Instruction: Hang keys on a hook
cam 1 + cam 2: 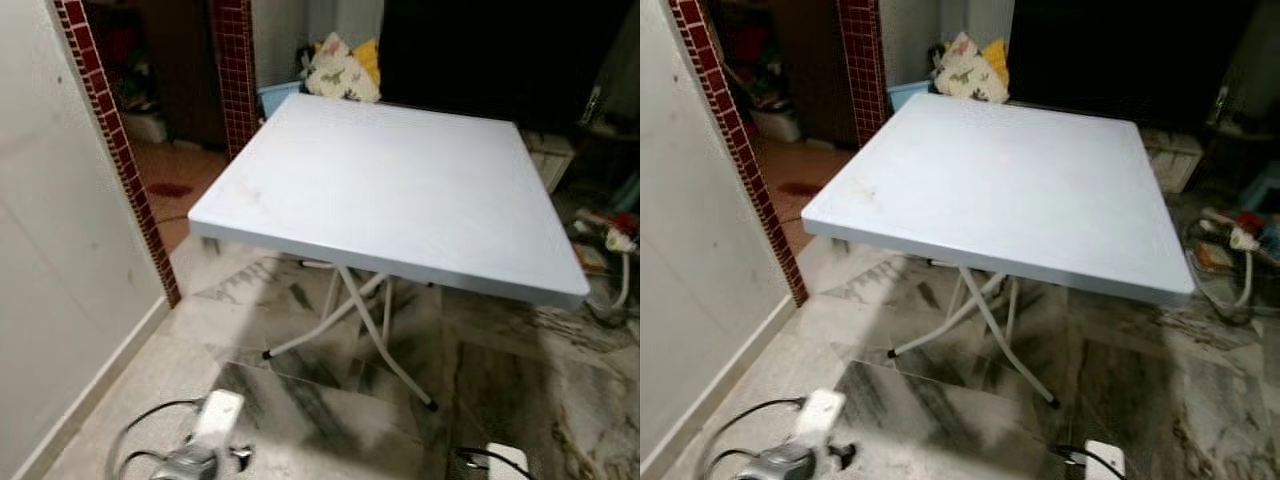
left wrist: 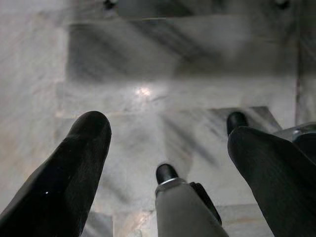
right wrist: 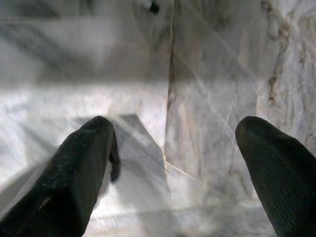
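Observation:
A light blue folding table on white crossed legs stands in front of me on a grey marble floor. Its top is bare. My left arm hangs low at the bottom left and my right arm at the bottom right, both short of the table. In the left wrist view, my left gripper is open over the marble, with nothing between its fingers. My right gripper is also open above the floor tiles and holds nothing.
A white wall and a red-tiled pillar close off the left side. Patterned cushions and a blue tub lie behind the table. Cables and clutter cover the floor at the right. A grey, black-tipped post shows between my left fingers.

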Tool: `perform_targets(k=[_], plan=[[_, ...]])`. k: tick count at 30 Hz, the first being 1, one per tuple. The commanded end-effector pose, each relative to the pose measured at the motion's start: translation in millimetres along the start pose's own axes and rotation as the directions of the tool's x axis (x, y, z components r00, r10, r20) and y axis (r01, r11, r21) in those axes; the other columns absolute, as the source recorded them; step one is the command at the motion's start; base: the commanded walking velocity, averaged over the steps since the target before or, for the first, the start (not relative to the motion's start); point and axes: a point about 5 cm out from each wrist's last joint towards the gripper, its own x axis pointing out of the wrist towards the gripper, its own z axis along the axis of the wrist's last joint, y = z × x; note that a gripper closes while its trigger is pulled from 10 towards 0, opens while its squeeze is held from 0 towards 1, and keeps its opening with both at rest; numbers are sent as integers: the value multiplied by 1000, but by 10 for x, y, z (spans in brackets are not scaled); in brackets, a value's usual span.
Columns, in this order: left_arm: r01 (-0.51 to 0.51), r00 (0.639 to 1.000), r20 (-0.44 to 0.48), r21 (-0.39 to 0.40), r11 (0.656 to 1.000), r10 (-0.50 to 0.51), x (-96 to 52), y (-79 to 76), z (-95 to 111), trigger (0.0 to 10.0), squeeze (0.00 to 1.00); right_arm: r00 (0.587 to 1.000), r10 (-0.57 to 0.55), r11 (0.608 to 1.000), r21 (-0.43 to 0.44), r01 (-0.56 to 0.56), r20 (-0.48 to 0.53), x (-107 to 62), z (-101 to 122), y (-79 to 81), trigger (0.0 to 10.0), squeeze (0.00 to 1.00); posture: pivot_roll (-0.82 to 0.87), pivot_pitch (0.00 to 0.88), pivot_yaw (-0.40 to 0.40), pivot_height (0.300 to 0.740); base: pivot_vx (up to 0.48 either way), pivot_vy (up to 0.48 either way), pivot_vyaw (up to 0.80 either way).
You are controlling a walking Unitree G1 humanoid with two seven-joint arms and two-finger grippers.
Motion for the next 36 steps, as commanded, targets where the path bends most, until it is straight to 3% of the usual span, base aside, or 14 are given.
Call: perform_targets(k=[1, 5, 15, 36], plan=[[-23, 1000, 3, 5, 1000, 23, -10, 73, 9, 10000, 0, 1000, 3, 1000, 1, -3, -4, -2, -11, -6, 10000, 0, 33, 0, -33, 740, 0, 0, -756], [-17, 1000, 2, 6, 1000, 17, -10, 64, 2, 10000, 0, 1000, 9, 1000, -8, -9, -4, -2, -12, -1, 10000, 0, 31, 0, -33, 740, 0, 0, -766], [-1, 1000, 3, -6, 1000, 1, -10, 54, -5, 10000, 0, 1000, 12, 1000, -26, -12, -7, -1, -7, 0, 10000, 0, 27, 0, -27, 740, 0, 0, 0], [4, 1000, -5, 10, 1000, -4, -11, 56, -18, 10000, 0, 1000, 5, 997, -80, -6, -10, 4, 22, -2, 10000, 0, 31, 0, -26, 740, 0, -452, 0]])
